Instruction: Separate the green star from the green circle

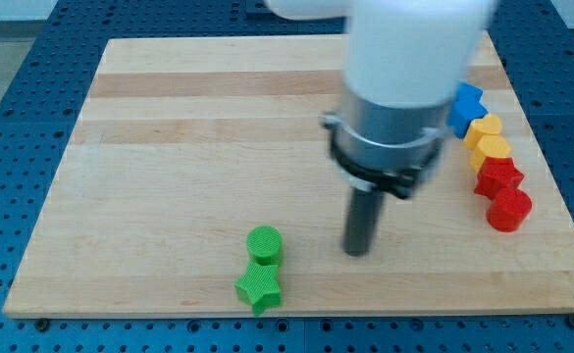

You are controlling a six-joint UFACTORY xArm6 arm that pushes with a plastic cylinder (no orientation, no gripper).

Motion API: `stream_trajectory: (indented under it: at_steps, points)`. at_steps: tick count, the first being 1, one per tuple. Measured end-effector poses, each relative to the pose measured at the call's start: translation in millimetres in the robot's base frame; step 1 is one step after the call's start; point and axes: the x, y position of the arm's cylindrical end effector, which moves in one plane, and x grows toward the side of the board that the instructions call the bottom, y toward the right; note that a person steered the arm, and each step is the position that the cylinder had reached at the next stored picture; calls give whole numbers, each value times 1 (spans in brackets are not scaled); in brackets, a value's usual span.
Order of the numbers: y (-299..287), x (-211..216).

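Note:
The green circle (264, 244) lies near the view's bottom edge of the wooden board (169, 147). The green star (259, 287) lies just below it, touching it. My tip (356, 252) is on the board to the right of the green circle, a clear gap away from both green blocks. The arm's white and grey body (394, 88) rises above the rod.
At the view's right edge stands a column of blocks: two blue blocks (466, 106), a yellow heart (484, 128), a yellow block (492, 153), a red star (499, 177) and a red circle (509, 209). The board lies on a blue perforated table.

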Motion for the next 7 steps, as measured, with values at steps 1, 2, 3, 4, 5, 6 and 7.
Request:
stream_trajectory:
  at_steps: [1,2,3,4,5,6,7]
  points:
    - [-73,-26]
    - [-159,-34]
    - [-248,-30]
    - [-299,22]
    - [-303,67]
    - [-297,68]
    - [-271,66]
